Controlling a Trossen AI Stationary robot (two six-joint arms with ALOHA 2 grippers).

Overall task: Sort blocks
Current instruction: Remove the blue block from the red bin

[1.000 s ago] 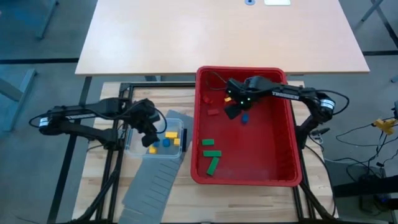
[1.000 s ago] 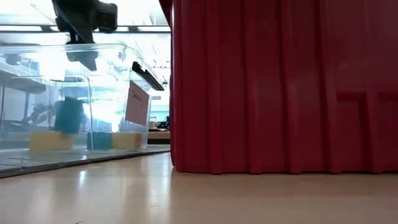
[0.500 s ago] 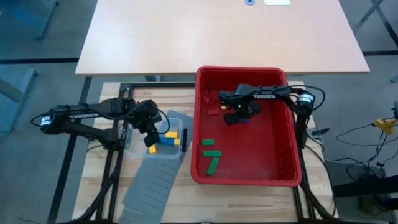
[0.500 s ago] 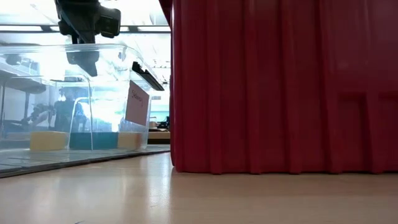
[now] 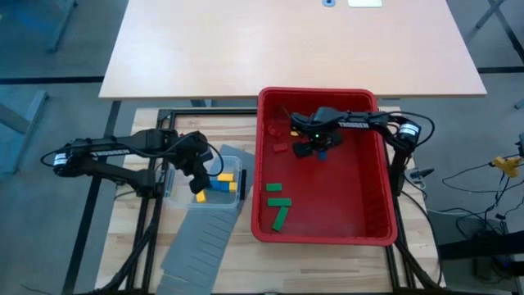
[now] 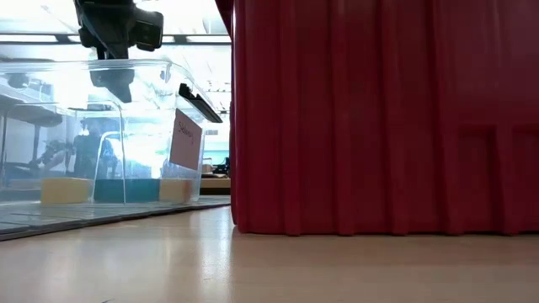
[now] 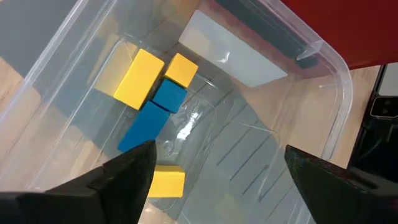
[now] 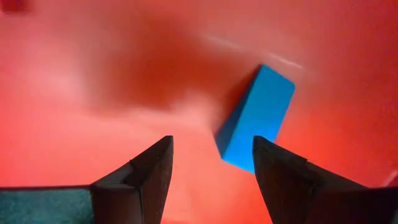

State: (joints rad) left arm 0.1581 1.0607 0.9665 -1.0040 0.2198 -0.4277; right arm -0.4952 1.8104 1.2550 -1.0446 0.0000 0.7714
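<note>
My left gripper (image 5: 197, 175) hangs open and empty over the clear tub (image 5: 182, 190); it also shows in the low view (image 6: 108, 38). In the left wrist view, yellow blocks (image 7: 138, 78) and blue blocks (image 7: 147, 124) lie on the tub's floor under my left gripper (image 7: 217, 180). My right gripper (image 5: 307, 150) is open, low inside the red bin (image 5: 385, 197). A blue block (image 8: 256, 118) lies on the bin floor just ahead of my right gripper (image 8: 211, 168), closer to one fingertip. Green blocks (image 5: 277, 205) and red blocks (image 5: 280, 147) lie elsewhere in the bin.
A grey slotted divider panel (image 5: 201, 242) lies on the table from the tub toward the near edge. The bin's tall red wall (image 6: 387, 118) stands close beside the tub (image 6: 101, 143). A light wooden table top (image 5: 286, 49) lies beyond the far side.
A blue block has dropped below my left gripper and now lies flat on the tub floor beside the others. My right gripper has come down over the blue block in the red bin, its arm still reaching in from the right.
</note>
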